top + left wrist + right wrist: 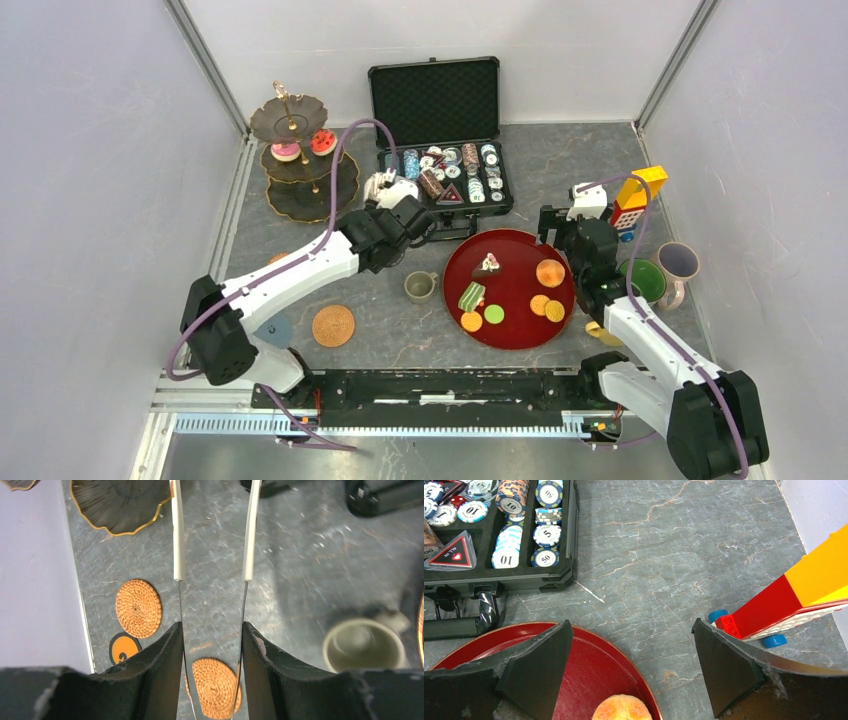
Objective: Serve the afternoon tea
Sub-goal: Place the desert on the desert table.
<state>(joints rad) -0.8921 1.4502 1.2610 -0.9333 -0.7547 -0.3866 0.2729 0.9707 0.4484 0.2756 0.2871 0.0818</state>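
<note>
L gripper (211, 630) half-shut on tongs (177, 530), R gripper (631, 630) wide open, empty. Imo swing tongs over tray (589, 660) sweet (621, 707), squeeze gently.

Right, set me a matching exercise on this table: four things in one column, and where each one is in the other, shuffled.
Things:
1. donut
2. grey mug
3. tongs
4. chips

Places:
A. in the black case
B. in the left hand
C. on the middle tier of the stand
D. on the table, left of the red tray

Pairs: 1-C, 2-D, 3-B, 4-A
</note>
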